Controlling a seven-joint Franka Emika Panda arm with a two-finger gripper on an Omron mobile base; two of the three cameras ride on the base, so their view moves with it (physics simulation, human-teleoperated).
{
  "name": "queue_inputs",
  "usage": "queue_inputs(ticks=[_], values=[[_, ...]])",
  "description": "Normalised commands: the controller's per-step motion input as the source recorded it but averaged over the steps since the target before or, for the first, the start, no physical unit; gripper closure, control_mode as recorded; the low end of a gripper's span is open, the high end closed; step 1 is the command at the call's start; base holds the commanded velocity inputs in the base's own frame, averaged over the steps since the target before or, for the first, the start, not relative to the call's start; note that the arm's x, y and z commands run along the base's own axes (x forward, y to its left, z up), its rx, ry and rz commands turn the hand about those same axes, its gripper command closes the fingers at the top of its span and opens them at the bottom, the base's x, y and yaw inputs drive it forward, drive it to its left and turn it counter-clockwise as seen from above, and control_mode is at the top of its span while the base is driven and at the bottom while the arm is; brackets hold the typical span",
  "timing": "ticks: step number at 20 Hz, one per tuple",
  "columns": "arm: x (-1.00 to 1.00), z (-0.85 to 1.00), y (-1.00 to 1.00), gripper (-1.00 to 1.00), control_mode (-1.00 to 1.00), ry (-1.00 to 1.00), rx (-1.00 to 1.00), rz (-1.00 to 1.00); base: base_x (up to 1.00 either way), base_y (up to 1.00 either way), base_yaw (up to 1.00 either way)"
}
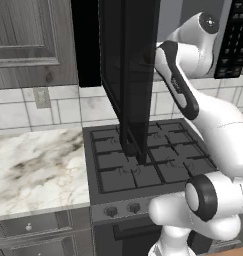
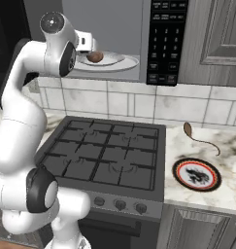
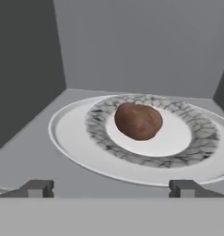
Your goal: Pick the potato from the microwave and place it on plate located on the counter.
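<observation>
Pincer (image 3: 109, 188) wide open, empty, short of potato (image 3: 138, 121).

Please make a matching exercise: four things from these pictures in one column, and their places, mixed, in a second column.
Things:
1. small brown potato
2. round dark plate with red-orange rim
3. thin brown curved spoon
4. open two-finger end effector

Places:
A. on the white marble counter, nearest its front edge
B. at the opening of the grey microwave
C. on the pale dish inside the microwave
D. on the counter, behind the plate

Pairs: 1-C, 2-A, 3-D, 4-B
</observation>
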Motion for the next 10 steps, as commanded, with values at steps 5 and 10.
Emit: queue_inputs(ticks=[5, 10], values=[[0.99, -0.3, -0.13, -1.0, -1.0, 0.09, 0.05, 0.0, 0.0, 0.0, 0.0], [0.78, -0.03, -0.26, -1.0, -1.0, 0.1, 0.05, 0.0, 0.0, 0.0, 0.0]])
